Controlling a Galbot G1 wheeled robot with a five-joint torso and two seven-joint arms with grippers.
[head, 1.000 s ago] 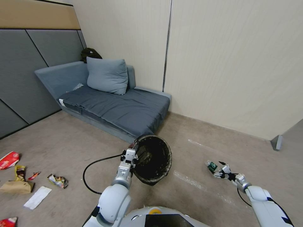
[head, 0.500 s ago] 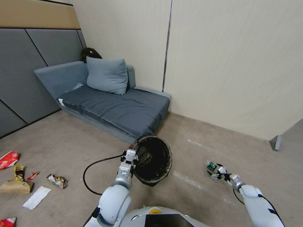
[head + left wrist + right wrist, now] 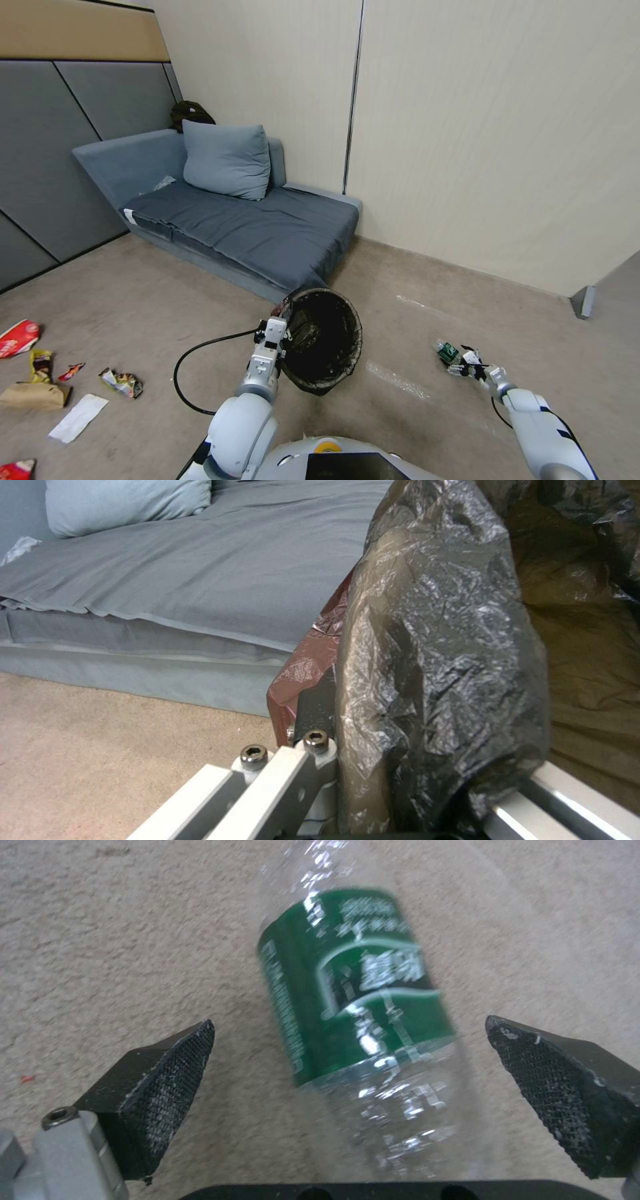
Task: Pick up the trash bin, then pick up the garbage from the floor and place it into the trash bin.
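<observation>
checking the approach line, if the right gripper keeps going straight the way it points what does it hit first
Most likely the clear plastic bottle with the green label, lying on the carpet. It sits between the open fingers of the right gripper, apparently untouched. Depth is hard to judge.

Floor layout, robot's forward view

Sofa against the far wall, cushion on it; trash bin before the sofa, centre, on the left claw; garbage scattered on the floor far left; plastic bottle on the floor to the right, between the right claw's spread fingers.
</observation>
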